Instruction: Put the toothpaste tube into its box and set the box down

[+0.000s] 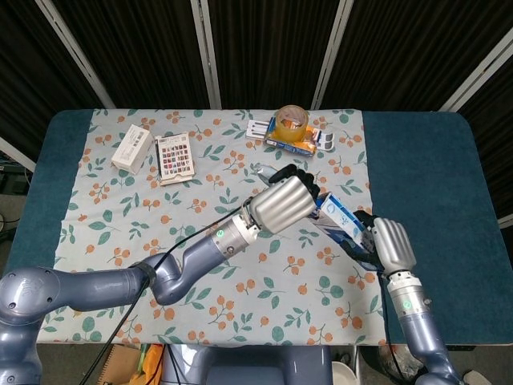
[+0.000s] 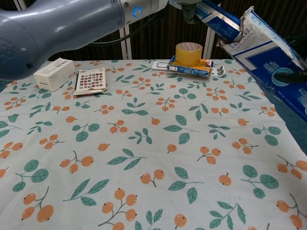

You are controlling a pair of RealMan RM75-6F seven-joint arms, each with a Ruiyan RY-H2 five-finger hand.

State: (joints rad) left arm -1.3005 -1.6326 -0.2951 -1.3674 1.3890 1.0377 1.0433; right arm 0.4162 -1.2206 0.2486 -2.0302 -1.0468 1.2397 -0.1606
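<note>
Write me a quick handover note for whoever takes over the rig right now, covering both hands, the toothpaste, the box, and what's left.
Left robot hand: grips the toothpaste tube in the air, cap end just inside the open mouth of the box.
Right robot hand: holds the box, tilted, above the table's right side.
Done: both things lifted, tube lined up and starting in.
Left: push the tube fully in, release it, set the box down on the tablecloth.

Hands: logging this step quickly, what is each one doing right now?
Left hand: holds the toothpaste tube.
Right hand: holds the box.
</note>
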